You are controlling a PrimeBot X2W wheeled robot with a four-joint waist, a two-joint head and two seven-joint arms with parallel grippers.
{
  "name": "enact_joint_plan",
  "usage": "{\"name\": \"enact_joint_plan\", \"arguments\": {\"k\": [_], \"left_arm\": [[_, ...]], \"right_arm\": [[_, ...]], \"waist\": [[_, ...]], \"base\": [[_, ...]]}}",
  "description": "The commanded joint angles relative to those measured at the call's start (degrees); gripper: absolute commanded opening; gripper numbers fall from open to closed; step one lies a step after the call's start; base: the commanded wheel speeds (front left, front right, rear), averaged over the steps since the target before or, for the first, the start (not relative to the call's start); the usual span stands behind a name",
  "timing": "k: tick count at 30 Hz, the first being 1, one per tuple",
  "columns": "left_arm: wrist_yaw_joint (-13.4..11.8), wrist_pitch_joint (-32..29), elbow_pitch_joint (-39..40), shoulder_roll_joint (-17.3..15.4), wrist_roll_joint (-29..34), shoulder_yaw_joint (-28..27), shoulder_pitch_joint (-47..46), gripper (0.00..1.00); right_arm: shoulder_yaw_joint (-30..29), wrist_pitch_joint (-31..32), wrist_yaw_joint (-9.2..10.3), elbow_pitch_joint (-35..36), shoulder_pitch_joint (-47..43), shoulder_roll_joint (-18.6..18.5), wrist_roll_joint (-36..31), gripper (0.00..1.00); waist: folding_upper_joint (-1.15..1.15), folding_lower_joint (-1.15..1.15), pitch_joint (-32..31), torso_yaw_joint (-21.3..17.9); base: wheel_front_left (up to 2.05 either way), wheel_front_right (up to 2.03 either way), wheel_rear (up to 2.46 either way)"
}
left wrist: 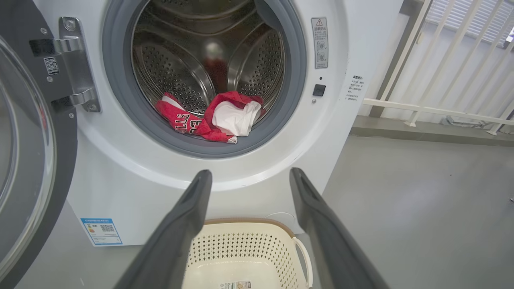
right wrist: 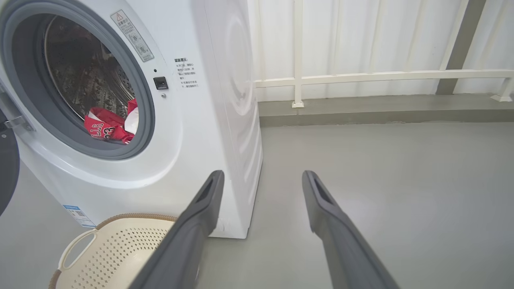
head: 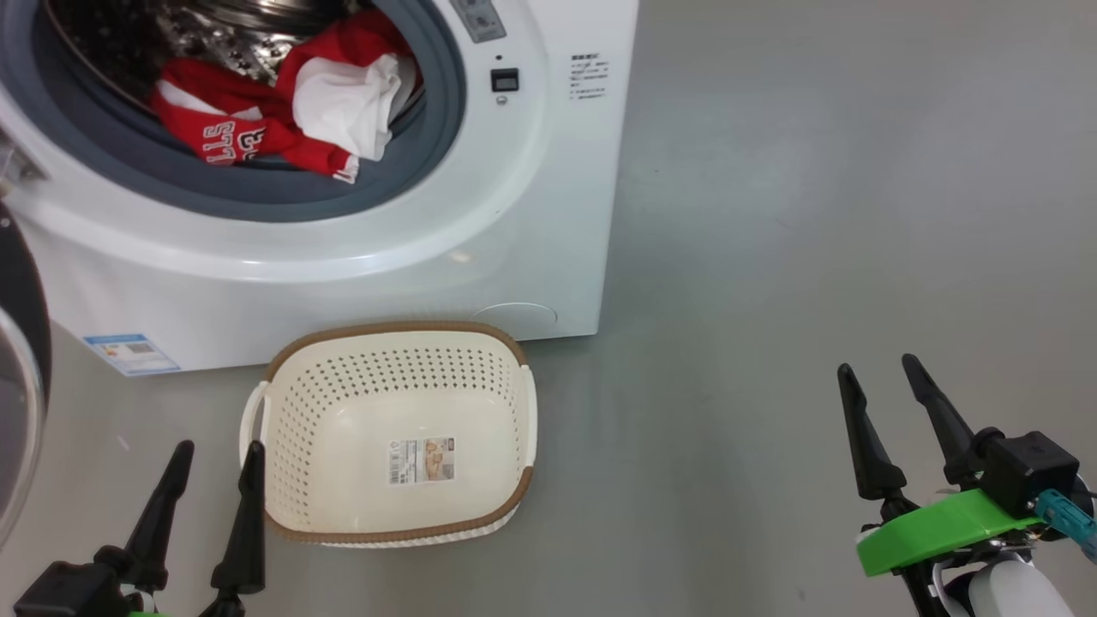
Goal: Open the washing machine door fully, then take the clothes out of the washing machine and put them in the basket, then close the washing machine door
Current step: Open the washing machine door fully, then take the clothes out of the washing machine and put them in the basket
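1. Standing swung out to the robot's left, the washing machine door (left wrist: 28, 168) hangs on a metal hinge (left wrist: 74, 68) at the left of the drum opening. Its black rim and clear glass bowl face the left wrist view.
2. The washing machine (head: 343, 283) sits on the grey floor (head: 814, 214), its round opening facing the robot and ringed by a grey gasket (head: 257, 193).
3. The clothes (head: 283, 111) lie in a heap at the bottom front of the drum, just behind the gasket lip. A red jersey with white lettering spreads to the left, and a white garment is bunched on its right part.
4. The basket (head: 394, 330) rests on the floor just in front of the machine, mouth up, with only a label sticker (head: 422, 460) on its bottom. Its long axis runs left to right, parallel with the machine's front, with one handle at each end.
5. The left gripper (head: 218, 447) is spread and holds nothing. Its fingers point toward the machine, and its right fingertip is just beside the basket's left handle.
6. The right gripper (head: 878, 364) is likewise spread and empty, pointing the same way. It is over bare floor, well apart from the basket and to the right of the machine.
7. A white railing (right wrist: 361, 76) runs behind the machine's right side.
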State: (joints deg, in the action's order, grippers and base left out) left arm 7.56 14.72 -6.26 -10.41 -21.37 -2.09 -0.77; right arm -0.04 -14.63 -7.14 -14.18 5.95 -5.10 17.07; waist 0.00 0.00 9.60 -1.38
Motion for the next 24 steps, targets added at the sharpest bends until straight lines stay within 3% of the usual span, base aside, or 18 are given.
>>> {"name": "enact_joint_plan", "arguments": {"k": [1, 24], "left_arm": [[-0.08, 0.28, 1.54, -1.28, 0.04, -2.25, -0.03, 1.0], [-0.08, 0.28, 0.45, -1.21, 2.08, -3.1, -0.48, 1.0]], "right_arm": [[0.35, -0.37, -0.35, 1.69, -0.48, -0.1, -0.12, 1.0], [-0.84, -0.37, -0.35, 2.12, -0.54, 0.36, -0.37, 1.0]], "waist": [[0.0, 0.0, -0.3, -1.15], [0.0, 0.0, -0.58, -0.54]], "base": [[0.0, 0.0, 0.0], [0.0, 0.0, 0.0]]}}
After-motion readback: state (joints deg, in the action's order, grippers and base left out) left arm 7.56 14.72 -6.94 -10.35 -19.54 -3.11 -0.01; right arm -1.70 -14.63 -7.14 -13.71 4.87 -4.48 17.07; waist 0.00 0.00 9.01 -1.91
